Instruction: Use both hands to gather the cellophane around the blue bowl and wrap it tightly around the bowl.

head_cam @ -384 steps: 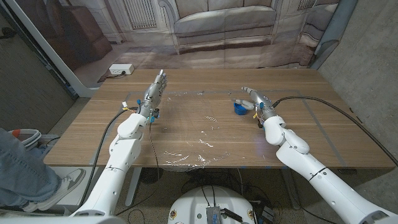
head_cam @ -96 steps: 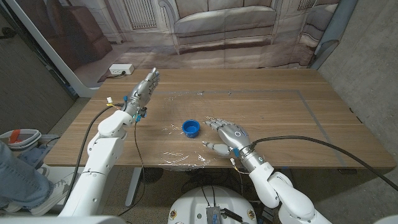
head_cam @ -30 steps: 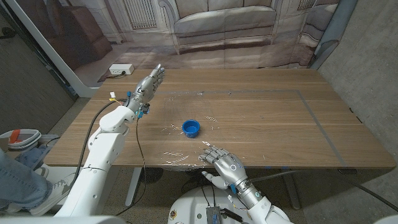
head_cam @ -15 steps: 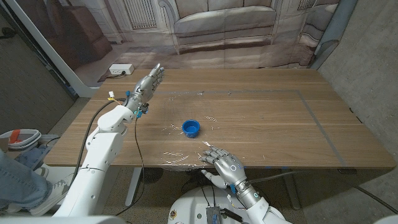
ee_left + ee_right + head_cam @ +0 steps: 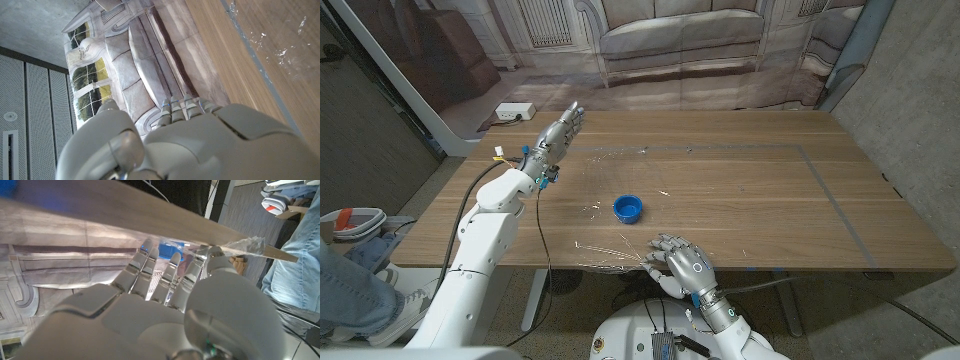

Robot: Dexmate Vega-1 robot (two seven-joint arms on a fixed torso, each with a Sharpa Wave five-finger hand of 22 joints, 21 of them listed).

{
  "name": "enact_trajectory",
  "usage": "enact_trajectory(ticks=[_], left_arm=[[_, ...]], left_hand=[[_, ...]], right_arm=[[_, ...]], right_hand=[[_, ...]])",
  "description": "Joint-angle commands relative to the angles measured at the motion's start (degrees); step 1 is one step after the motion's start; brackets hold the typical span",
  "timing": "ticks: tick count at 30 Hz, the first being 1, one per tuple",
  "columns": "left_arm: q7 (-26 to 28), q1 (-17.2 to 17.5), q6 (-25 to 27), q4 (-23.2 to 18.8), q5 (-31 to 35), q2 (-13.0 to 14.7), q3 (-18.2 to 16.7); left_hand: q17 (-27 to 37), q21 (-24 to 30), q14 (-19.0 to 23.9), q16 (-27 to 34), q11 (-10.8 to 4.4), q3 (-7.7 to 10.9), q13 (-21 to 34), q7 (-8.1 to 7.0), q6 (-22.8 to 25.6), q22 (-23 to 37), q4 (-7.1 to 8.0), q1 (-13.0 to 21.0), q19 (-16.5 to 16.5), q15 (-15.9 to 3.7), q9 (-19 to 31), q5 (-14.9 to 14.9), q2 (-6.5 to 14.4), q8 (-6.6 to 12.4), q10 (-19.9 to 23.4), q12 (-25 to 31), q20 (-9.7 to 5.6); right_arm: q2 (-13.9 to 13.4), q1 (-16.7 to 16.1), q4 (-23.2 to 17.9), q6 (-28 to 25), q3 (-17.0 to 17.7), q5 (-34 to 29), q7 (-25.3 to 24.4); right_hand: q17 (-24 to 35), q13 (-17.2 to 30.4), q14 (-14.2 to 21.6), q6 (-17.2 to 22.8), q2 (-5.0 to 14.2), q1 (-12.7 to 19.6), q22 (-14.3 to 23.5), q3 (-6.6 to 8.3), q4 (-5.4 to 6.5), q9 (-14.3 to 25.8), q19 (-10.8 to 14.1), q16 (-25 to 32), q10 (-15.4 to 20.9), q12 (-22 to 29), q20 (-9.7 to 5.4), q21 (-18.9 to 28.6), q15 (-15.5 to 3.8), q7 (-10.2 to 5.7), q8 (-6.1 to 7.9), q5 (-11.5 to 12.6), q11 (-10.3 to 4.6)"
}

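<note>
While a person's jeans leg and sneaker [image 5: 360,290] show at the near left beside the wooden table [image 5: 770,200], the blue bowl [image 5: 628,207] sits upright on a clear cellophane sheet [image 5: 610,215] spread over the table's left-middle, with nothing visible inside it. At the near edge of the table, the right hand [image 5: 678,265] has its fingers [image 5: 145,265] curled over the sheet's near border, and in the right wrist view a twisted strand of cellophane runs off beside the fingertips; whether it is truly pinched cannot be told. Compared with half a second earlier, those fingers have closed from a looser spread, and the crinkled film near them has drawn into thin streaks toward the hand. The bowl has stayed where it was. Far to the left, the left hand [image 5: 560,133] hovers above the sheet's far left corner, fingers straight and held close together, holding nothing, unchanged in place. A black cable [image 5: 535,215] trails from the left arm across the table's left edge. Beyond the far edge hangs a backdrop printed with a sofa [image 5: 680,35], and a white power strip [image 5: 515,112] lies on the table's far left corner.
</note>
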Motion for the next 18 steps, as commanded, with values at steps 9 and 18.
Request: enact_trajectory(ticks=[9, 18], left_arm=[[-0.6, 0.4, -0.7, 1.9, -0.9, -0.6, -0.4], [-0.4, 0.8, -2.7, 2.7, -0.1, -0.8, -0.1]], left_hand=[[0.2, 0.0, 0.2, -0.2, 0.29, -0.26, 0.2, -0.06, 0.9, 0.2, 0.14, 0.3, -0.3, 0.12, 0.1, -0.2, -0.2, 0.13, 0.3, 0.0, 0.35], [0.2, 0.0, -0.5, -0.4, 0.15, -0.30, 0.2, 0.06, 1.1, 0.2, 0.15, 0.4, -0.3, -0.04, 0.1, -0.2, -0.2, 0.19, 0.3, 0.0, 0.33]], right_arm=[[-0.2, 0.2, -6.3, -1.7, 1.4, 0.6, 6.5], [1.0, 0.7, -8.7, -2.4, 2.2, 1.4, 10.8]], right_hand=[[0.3, 0.0, 0.4, 0.4, 1.60, -0.2, 0.4, 0.17, 0.55, -0.1, 0.1, 0.3, 0.1, -0.1, -3.31, 0.5, -6.91, 0.55, -0.50, -0.6, -0.28], [0.3, 0.0, 0.9, 0.2, 1.86, -0.3, 0.4, 0.12, 0.62, -0.1, -0.1, 0.4, 0.4, -0.1, -2.85, 0.5, -6.97, 0.54, -0.75, -1.0, -0.18]])
